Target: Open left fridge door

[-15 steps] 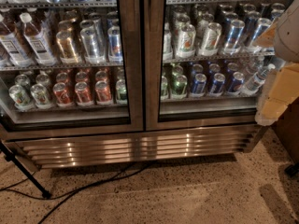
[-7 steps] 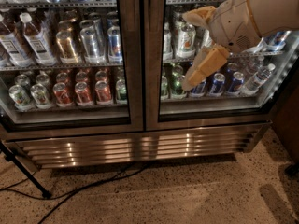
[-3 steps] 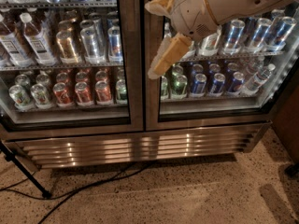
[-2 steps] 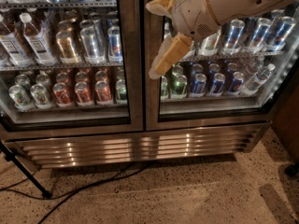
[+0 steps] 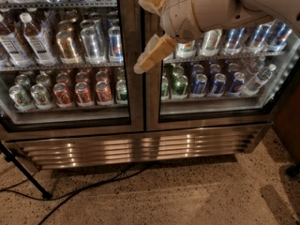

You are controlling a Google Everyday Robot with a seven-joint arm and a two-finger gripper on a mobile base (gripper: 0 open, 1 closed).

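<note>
- Black stand leg (image 5: pixel 26 175) and cable (image 5: pixel 93 184) on the speckled floor, 7 o'clock of the view
- left fridge door (image 5: pixel 70 60) fills 9 to 11 o'clock; glass sits flush in its steel frame, shelves of bottles and cans behind it; door shut
- Its handle strip (image 5: pixel 135 93) runs vertically along the right edge, at the centre seam
- hand (image 5: pixel 139 36) at 12 o'clock, on the arm coming in from 2 o'clock; its two tan fingers (image 5: pixel 152 57) spread wide, nothing pinched, tips in front of the handle strip; contact cannot be told
- Right door (image 5: pixel 220 60), 1 to 3 o'clock, also shut
- Progress, as a judgement: the reach looks about done; grasping the strip and the whole pull outward are left
</note>
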